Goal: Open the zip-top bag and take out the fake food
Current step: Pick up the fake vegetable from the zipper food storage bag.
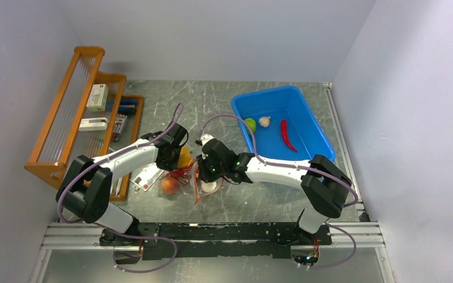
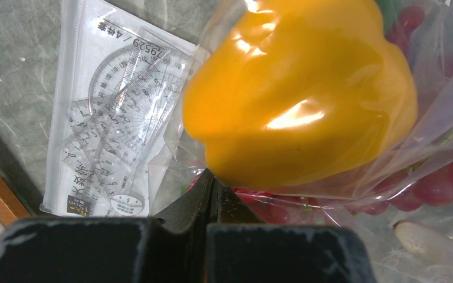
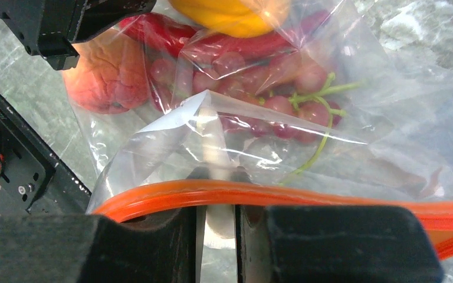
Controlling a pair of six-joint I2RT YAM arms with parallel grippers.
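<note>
The clear zip-top bag [image 1: 183, 178] lies at mid-table between my two grippers. My left gripper [image 1: 180, 157] is shut on a fold of the bag's plastic just under the orange-yellow bell pepper [image 2: 301, 88] inside it [image 2: 214, 177]. My right gripper [image 1: 203, 174] reaches in at the bag's mouth. The orange-red zip strip [image 3: 330, 197] runs across its fingers, and a white piece [image 3: 218, 206] sits pinched between them [image 3: 218, 174]. Red grapes [image 3: 253, 76], a peach [image 3: 109, 73] and a red chilli [image 3: 171, 29] lie in the bag.
A blue bin [image 1: 271, 94] at the back right holds a lime [image 1: 250, 124], a garlic bulb [image 1: 264, 121] and a red chilli [image 1: 287, 135]. A wooden rack [image 1: 65, 118] stands at the left. A flat clear pouch of rulers lies beside the bag.
</note>
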